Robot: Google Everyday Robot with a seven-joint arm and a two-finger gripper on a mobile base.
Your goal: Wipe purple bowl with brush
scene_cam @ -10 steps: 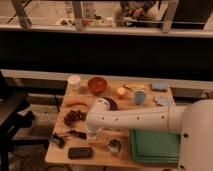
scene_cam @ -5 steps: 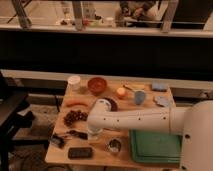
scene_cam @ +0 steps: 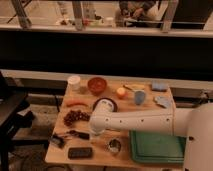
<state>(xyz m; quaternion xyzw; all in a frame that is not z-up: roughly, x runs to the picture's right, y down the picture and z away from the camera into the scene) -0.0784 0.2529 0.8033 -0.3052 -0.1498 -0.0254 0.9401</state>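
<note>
White arm [scene_cam: 142, 122] reached leftward over the wooden table [scene_cam: 100, 155] | gripper [scene_cam: 95, 134] sat low near the brush [scene_cam: 77, 133] | couldn't tell its grip tbh | purple bowl [scene_cam: 111, 103] mostly hidden behind the arm, just below the orange-brown bowl [scene_cam: 97, 84]

A single camera looks down from above and behind the arm [scene_cam: 150, 122], at a steep forward tilt, facing the desk [scene_cam: 85, 155] and the dark wall and railing beyond it. It sits fairly near: the white arm enters from the right edge (its bulky base fills the lower right corner) and reaches leftward across the middle of the frame. The whole desk fits in view. The gripper [scene_cam: 94, 134] hangs at the arm's left end, over the desk's front half.
</note>
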